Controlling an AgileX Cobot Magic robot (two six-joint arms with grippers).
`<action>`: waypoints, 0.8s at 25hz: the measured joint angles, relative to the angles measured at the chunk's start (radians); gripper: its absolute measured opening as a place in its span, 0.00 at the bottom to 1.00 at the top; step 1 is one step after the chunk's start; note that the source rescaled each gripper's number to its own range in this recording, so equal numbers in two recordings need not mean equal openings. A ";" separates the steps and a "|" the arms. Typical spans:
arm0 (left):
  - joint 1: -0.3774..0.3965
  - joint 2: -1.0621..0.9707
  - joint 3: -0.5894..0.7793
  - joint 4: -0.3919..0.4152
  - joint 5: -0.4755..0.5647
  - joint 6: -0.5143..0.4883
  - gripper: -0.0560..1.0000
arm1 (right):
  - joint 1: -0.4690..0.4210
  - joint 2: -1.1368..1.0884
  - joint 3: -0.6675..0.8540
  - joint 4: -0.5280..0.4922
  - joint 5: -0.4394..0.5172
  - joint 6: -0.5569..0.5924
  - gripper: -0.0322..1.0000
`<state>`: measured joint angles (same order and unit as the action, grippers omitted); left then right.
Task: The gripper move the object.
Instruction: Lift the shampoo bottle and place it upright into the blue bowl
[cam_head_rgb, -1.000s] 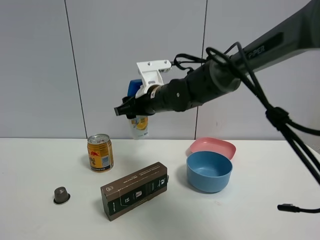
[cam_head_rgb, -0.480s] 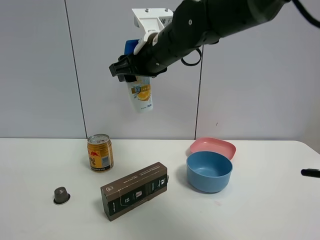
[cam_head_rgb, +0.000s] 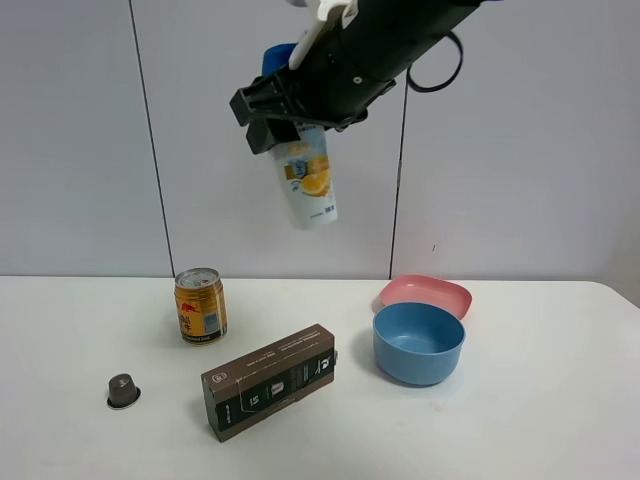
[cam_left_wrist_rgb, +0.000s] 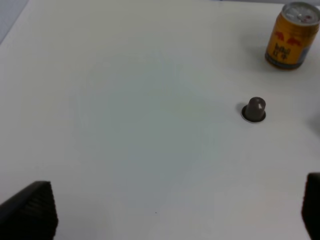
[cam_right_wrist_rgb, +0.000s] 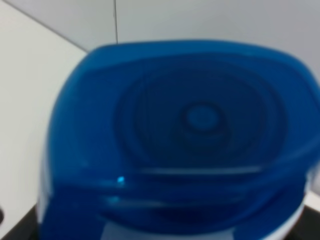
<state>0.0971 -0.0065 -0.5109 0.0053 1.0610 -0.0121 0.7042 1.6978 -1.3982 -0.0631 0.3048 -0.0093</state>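
Observation:
The object, a white bottle (cam_head_rgb: 310, 185) with a blue cap and an orange label, hangs tilted high above the table, over the spot between the can and the box. My right gripper (cam_head_rgb: 275, 120) is shut on its upper part, just under the cap. In the right wrist view the blue cap (cam_right_wrist_rgb: 185, 135) fills almost the whole frame. My left gripper (cam_left_wrist_rgb: 170, 210) shows only in its wrist view. It stands open over bare table, its two fingertips (cam_left_wrist_rgb: 32, 207) far apart with nothing between them.
A gold-and-red can (cam_head_rgb: 200, 306) (cam_left_wrist_rgb: 291, 35) stands at the left of the white table (cam_head_rgb: 520, 420). A dark capsule (cam_head_rgb: 123, 390) (cam_left_wrist_rgb: 255, 109) sits in front of it. A brown box (cam_head_rgb: 270, 381) lies mid-table. A blue bowl (cam_head_rgb: 418, 342) and a pink plate (cam_head_rgb: 425, 295) sit at the right.
My right arm has lifted the bottle well up from table level and a little to the right. The bottle now tilts more. Nothing on the table has moved.

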 joint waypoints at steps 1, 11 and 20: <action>0.000 0.000 0.000 0.000 0.000 0.000 1.00 | 0.000 -0.039 0.038 0.000 0.000 0.003 0.04; 0.000 0.000 0.000 0.000 0.000 0.000 1.00 | -0.020 -0.344 0.427 0.000 -0.111 0.040 0.04; 0.000 0.000 0.000 0.000 0.000 0.000 1.00 | -0.217 -0.343 0.621 0.000 -0.358 0.041 0.03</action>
<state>0.0971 -0.0065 -0.5109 0.0053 1.0610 -0.0121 0.4876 1.3551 -0.7776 -0.0631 -0.0534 0.0316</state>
